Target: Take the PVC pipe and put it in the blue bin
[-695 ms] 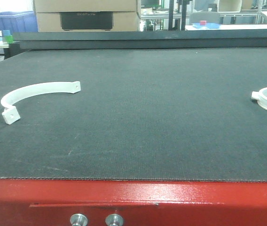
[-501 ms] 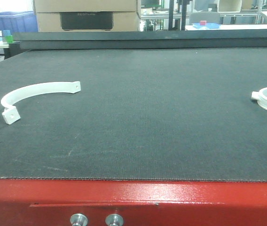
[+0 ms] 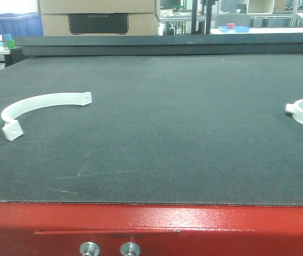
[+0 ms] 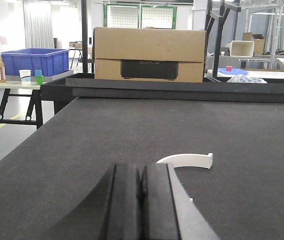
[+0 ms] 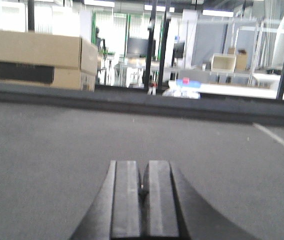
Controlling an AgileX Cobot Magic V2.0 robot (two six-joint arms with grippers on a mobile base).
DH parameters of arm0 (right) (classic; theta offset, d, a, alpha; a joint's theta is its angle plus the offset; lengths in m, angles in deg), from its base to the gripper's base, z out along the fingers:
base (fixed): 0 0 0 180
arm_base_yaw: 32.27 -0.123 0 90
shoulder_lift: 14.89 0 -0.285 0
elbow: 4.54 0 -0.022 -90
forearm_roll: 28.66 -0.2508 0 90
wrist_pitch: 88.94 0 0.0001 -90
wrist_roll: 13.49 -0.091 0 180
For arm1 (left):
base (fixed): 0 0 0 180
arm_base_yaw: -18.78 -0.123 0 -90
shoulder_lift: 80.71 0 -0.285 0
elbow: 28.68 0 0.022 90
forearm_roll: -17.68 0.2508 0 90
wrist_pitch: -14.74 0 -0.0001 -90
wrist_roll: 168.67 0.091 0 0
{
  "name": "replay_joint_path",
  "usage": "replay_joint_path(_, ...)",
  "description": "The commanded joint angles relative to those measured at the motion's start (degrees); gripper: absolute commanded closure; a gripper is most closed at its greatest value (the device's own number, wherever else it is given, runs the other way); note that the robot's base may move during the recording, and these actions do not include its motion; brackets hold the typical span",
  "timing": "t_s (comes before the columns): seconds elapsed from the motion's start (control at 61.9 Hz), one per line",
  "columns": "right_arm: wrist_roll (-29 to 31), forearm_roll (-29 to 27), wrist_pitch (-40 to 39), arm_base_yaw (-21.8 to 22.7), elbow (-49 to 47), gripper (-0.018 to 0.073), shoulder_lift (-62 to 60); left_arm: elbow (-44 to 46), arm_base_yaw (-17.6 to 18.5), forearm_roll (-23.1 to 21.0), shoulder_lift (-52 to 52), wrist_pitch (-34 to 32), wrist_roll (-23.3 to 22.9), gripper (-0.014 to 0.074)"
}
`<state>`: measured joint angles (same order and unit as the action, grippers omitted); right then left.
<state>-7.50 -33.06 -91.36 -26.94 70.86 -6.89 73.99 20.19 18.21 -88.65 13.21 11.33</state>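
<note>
1. On the tabletop (image 3: 157, 138), toward its left, the curved white PVC pipe (image 3: 55, 98) lies untouched.
2. Both the left claw (image 4: 142, 175) and right claw (image 5: 143, 172) are pressed together, empty.
3. Likely step: approach. The left claw must spread, straddle the arc, then reach the blue bin (image 4: 34, 61).

The dark mat (image 3: 167, 133) looks like rough, matt woven cloth. The curved PVC piece (image 3: 45, 100) is dull, smooth white plastic. The red front edge (image 3: 205, 218) is glossy painted metal with shiny metal studs (image 3: 89, 248). The box (image 4: 149, 52) is matt cardboard and the blue bin (image 4: 34, 60) smooth plastic.
</note>
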Motion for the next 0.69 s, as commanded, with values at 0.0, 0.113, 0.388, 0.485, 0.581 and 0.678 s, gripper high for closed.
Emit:
replay_joint_path(0.0, -0.06, 0.19, -3.46, 0.24, -0.52, 0.0721, -0.21, 0.12, -0.11, 0.23, 0.16, -0.90, -0.70, 0.0707)
replay_joint_path(0.113, -0.06, 0.19, -0.33, 0.24, -3.08, 0.0721, -0.21, 0.12, -0.11, 0.23, 0.16, -0.90, -0.70, 0.0707)
replay_joint_path(0.388, -0.06, 0.19, 12.94, 0.24, -14.69, 0.0721, 0.21, 0.12, -0.11, 0.23, 0.16, -0.90, -0.70, 0.0707)
replay_joint_path(0.485, -0.06, 0.19, 18.67, 0.24, -19.59, 0.0721, 2.91, 0.12, -0.11, 0.23, 0.16, -0.90, -0.70, 0.0707)
replay_joint_path(0.581, -0.06, 0.19, 24.84, 0.24, -24.18, 0.0721, 6.61, 0.12, -0.11, 0.23, 0.16, -0.90, -0.70, 0.0707)
replay_joint_path(0.678, -0.06, 0.19, 28.98, 0.24, -28.01, 0.0721, 10.21, 0.12, -0.11, 0.23, 0.16, -1.77, -0.70, 0.0707)
